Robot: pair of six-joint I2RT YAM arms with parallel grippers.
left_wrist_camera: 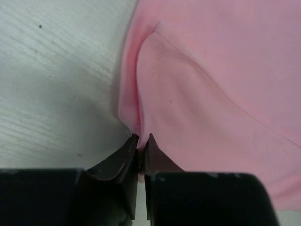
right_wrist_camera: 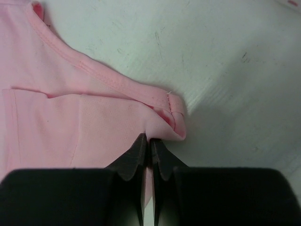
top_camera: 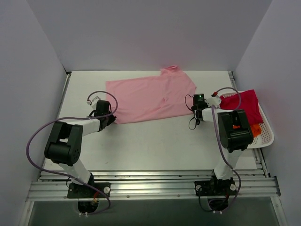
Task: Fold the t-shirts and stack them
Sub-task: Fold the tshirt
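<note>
pinching the pink t-shirt [top_camera: 150, 96] with both jaws

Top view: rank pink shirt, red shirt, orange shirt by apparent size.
1. pink shirt, spread flat, by far the largest.
2. red shirt, bunched in the basket.
3. orange shirt: only a sliver shows, the rest is hidden, so its real size is unsure.

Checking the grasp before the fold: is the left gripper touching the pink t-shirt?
Touching. The left wrist view shows the left gripper closing on a raised fold at the edge of the pink t-shirt.
</note>
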